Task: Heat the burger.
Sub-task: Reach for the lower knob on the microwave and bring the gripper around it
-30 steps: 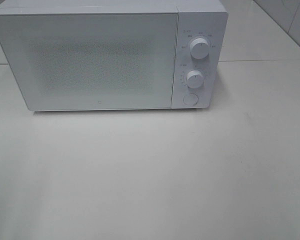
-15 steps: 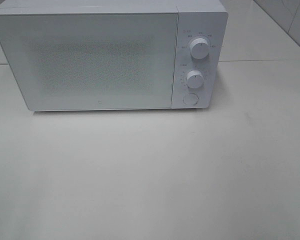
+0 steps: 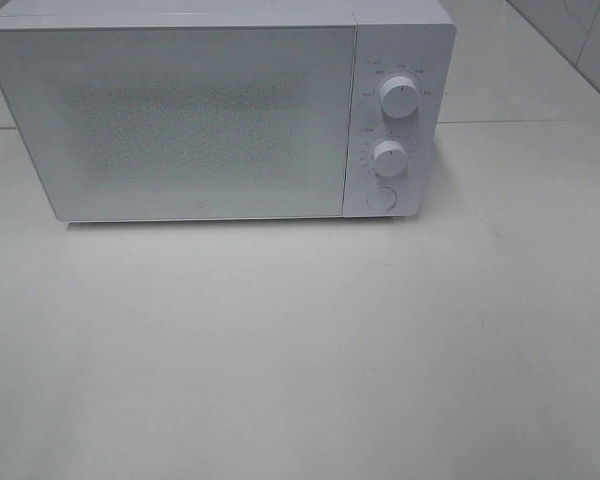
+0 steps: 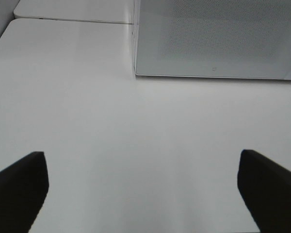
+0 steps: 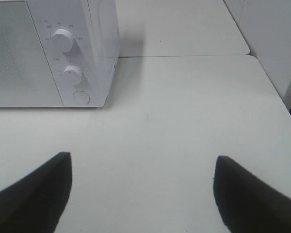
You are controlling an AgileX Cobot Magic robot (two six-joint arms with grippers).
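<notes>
- Exterior high view: a white microwave (image 3: 210, 110) fills the upper left and centre of the frame, with its door (image 3: 180, 120) closed. The table (image 3: 300, 350) spreads below it, and no arm shows here.
- The burger appears in no view. Whether it sits behind the speckled door cannot be told.
- The left gripper (image 4: 140, 167) has its jaws spread wide and holds nothing. It faces the door.
- The right gripper (image 5: 141, 165) is likewise wide and empty. It faces the open table just right of the control panel.
- The upper knob (image 3: 399, 97), lower knob (image 3: 389, 157) and round button (image 3: 380, 198) stand right of the door, so the right arm seems the nearer one for them.
</notes>
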